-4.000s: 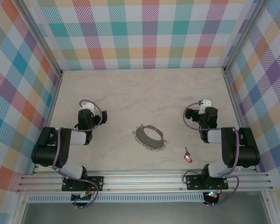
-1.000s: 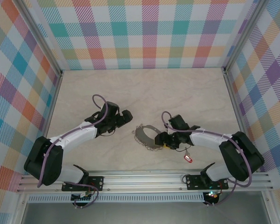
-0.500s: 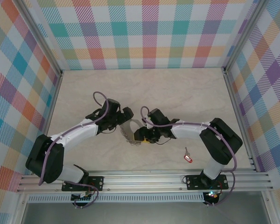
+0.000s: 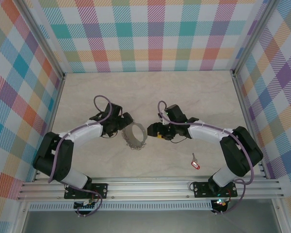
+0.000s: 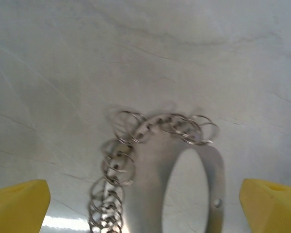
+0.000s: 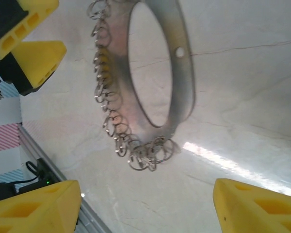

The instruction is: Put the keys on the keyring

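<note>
Left arm: stretched from the near left corner toward the middle of the table, with a purple cable looped over its wrist
Left gripper: held wide, its yellow fingertips seen at the two lower corners of the left wrist view; the keyring is framed between them, with bare table showing on either side of it
Keyring: found near the middle of the table, between the two grippers and just beside both; it is laid flat, so that its broad grey band and oval opening are seen from above; small wire loops are hung along its rim and bunched at the near side; a small hole in the band is seen from both wrist views; whether it is touched by either gripper cannot be told
Right gripper: opened wide, its yellow fingertips seen at the two lower corners of the right wrist view, with the keyring beyond them and the left gripper's yellow fingers at the upper left
Right arm: reached from the near right corner toward the middle
Key: laid flat on the table near the right arm's base, well apart from the keyring and from both grippers, its red head nearest the front rail and its short silver blade pointed away
</note>
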Robot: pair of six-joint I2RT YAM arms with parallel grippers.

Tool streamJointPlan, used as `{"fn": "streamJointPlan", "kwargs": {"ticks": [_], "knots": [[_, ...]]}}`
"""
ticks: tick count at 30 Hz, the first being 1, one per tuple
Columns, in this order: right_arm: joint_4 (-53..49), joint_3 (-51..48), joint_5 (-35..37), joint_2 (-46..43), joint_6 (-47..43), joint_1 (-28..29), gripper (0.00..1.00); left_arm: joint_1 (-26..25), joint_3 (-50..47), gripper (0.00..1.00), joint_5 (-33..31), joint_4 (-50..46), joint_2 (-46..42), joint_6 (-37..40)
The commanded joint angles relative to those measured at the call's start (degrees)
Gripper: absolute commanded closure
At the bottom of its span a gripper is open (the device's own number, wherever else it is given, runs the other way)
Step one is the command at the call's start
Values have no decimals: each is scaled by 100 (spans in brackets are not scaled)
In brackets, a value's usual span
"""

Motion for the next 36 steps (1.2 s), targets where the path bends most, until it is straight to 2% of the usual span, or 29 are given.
{"fn": "streamJointPlan", "kwargs": {"ticks": [1, 6, 13, 23, 30, 36], "knots": [[-457, 185, 281, -86, -367, -60, 24, 87, 105, 0, 25, 164, 339, 260], [-543, 151, 439, -261, -535, -161, 17, 90, 431, 0, 202, 205, 902, 472], [-450, -93, 350, -326, -443, -308, 16, 13, 738, 0, 654, 636, 1391, 390], [-369, -453, 216, -573, -392, -517, 16, -739, 1609, 0, 699, 482, 1991, 345], [-355, -665, 289, -781, -361, -558, 15, -1170, 1929, 0, 683, 385, 1962, 241], [-249, -812, 324, -814, -246, -584, 15, -1354, 2004, 0, 712, 315, 1452, 249]]}}
